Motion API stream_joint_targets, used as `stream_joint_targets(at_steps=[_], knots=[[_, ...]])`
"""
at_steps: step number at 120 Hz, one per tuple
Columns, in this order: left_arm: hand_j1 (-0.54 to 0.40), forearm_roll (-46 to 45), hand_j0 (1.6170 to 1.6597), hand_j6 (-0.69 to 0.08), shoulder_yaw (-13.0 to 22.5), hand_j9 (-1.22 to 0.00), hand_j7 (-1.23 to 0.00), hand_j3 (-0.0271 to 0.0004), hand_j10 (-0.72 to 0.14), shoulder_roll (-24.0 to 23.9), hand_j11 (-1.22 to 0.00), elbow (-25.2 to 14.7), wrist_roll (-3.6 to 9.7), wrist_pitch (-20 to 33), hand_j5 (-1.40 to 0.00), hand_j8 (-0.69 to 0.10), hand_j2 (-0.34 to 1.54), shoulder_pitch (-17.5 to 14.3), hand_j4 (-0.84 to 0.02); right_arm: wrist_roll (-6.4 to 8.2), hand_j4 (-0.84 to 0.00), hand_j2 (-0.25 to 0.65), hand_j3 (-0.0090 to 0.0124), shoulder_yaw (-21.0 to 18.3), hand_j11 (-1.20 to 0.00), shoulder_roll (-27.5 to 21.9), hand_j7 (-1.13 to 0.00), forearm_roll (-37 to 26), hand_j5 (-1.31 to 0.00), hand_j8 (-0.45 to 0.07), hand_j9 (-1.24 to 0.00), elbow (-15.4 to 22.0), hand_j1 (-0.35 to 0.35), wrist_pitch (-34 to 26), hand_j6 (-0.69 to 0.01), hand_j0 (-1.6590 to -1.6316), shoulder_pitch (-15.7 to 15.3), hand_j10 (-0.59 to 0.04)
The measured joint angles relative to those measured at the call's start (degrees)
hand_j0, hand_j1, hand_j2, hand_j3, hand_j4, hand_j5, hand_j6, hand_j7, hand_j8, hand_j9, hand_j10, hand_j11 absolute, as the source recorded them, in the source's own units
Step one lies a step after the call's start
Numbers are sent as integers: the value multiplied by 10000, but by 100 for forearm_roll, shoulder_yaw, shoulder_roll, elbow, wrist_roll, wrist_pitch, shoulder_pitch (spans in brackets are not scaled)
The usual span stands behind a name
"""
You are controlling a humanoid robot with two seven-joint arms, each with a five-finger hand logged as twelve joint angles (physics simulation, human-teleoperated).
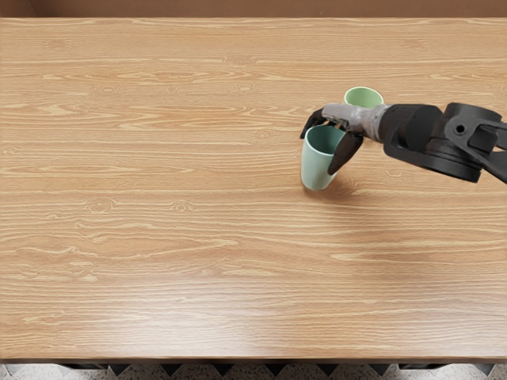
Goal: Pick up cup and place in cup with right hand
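Below the near edge of the table runs a strip of speckled floor with dark, pointed shapes. Up from that edge, just beyond halfway to the far edge and right of the middle, is the blue-green cup. It is upright with its mouth facing up, and a soft shadow falls on the wood beside its base. It may be slightly off the table, though from this slant that is hard to judge.

The right hand reaches in from the right edge and is clamped on this cup: the dark thumb lies against the side toward the right edge, while the fingers curl round the rim toward the far left corner.

Beyond the hand, closer to both the far and right edges, sits the green cup, its mouth up and its lower part hidden behind the hand. Past the far edge is a brown surface.
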Motion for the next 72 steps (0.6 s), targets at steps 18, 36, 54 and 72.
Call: stream_joint_targets(at_steps=[18, 36, 54, 72], knots=[[3491, 0, 16581, -2, 1, 2, 1, 1, 1, 0, 2, 1, 0, 0, 1, -1, -2, 0, -3, 0, -2858, 1752, -4, 156, -7206, -238, -6929, 339, -7862, -1202, -7318, 0, 2565, 99, -1161, -16544, 306, -2504], [3491, 0, 16581, -2, 2, 2, 1, 1, 0, 0, 2, 1, 0, 0, 1, -1, -2, 0, -3, 0, -2852, 1748, 0, 324, -7284, -575, -6987, 585, -7932, -1280, -7369, -14, 2552, 161, -1170, -16543, 559, -2476], [3491, 0, 16581, -3, 2, 2, 1, 1, 0, 0, 2, -1, 0, 0, 1, -1, -2, 0, -3, 0, -2834, 1653, 0, 588, -7316, -847, -7015, 681, -7965, -1225, -7320, -67, 2509, 164, -1168, -16538, 640, -2526], [3491, 0, 16581, -3, 2, 2, 1, 1, 0, 0, 2, 0, 0, 0, 1, -2, -2, 0, -3, 0, -2775, 1285, 0, 743, -7350, -943, -7021, 703, -8018, -1380, -7215, -294, 2236, 50, -1172, -16527, 668, -2564]])
